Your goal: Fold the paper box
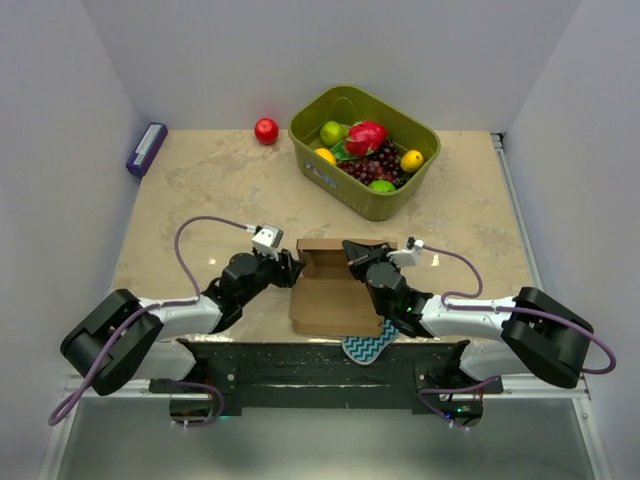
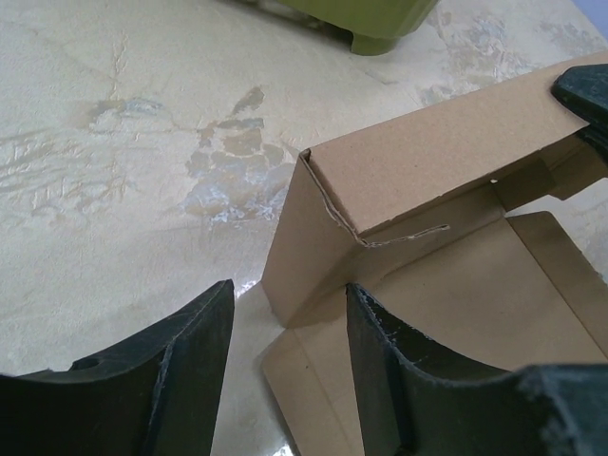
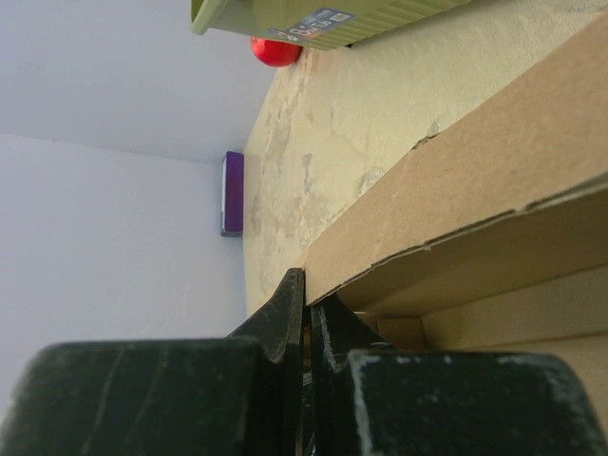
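Note:
The paper box (image 1: 330,295) is plain brown cardboard, lying near the table's front with its back wall and left side flap raised. My left gripper (image 1: 293,268) is open at the box's left edge. In the left wrist view its fingers (image 2: 394,380) straddle the left corner, the upright side flap (image 2: 304,247) just beyond the tips of the gripper (image 2: 290,313). My right gripper (image 1: 352,248) is shut on the raised back wall. In the right wrist view the gripper (image 3: 306,290) pinches the thin cardboard edge of the box (image 3: 494,161).
A green basket (image 1: 418,190) of fruit stands at the back, also in the left wrist view (image 2: 370,19). A red apple (image 1: 266,131) lies left of it. A purple block (image 1: 147,148) sits at the back left. A teal zigzag sponge (image 1: 365,348) lies under the box's near edge.

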`<action>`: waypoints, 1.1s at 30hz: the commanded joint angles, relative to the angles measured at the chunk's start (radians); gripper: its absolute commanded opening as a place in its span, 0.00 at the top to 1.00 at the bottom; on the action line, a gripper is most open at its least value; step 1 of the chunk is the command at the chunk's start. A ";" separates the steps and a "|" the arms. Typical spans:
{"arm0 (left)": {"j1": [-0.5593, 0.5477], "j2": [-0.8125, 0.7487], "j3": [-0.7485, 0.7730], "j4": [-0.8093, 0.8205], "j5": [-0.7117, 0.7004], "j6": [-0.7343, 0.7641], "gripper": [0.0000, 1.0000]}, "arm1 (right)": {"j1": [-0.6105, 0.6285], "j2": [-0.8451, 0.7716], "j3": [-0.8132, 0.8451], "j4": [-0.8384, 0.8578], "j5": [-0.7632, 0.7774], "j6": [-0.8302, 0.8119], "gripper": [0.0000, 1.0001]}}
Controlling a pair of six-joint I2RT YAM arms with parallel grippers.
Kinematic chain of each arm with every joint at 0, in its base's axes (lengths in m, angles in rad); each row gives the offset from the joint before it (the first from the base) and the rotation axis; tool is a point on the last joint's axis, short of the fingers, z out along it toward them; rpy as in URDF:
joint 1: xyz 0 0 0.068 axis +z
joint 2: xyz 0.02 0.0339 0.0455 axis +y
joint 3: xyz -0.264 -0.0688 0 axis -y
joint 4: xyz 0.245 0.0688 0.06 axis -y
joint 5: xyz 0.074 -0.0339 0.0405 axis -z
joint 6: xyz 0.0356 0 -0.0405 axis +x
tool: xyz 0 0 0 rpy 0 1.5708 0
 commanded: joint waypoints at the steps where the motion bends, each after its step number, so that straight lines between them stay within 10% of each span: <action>1: -0.012 0.037 0.025 0.101 -0.021 0.059 0.46 | 0.006 0.019 0.004 -0.094 0.015 -0.063 1.00; 19: -0.047 0.171 0.079 0.178 -0.062 0.152 0.58 | 0.006 0.017 0.022 -0.127 -0.003 -0.048 1.00; 33: -0.129 0.194 0.140 -0.001 -0.373 0.105 0.81 | 0.006 0.013 0.036 -0.168 0.015 -0.040 1.00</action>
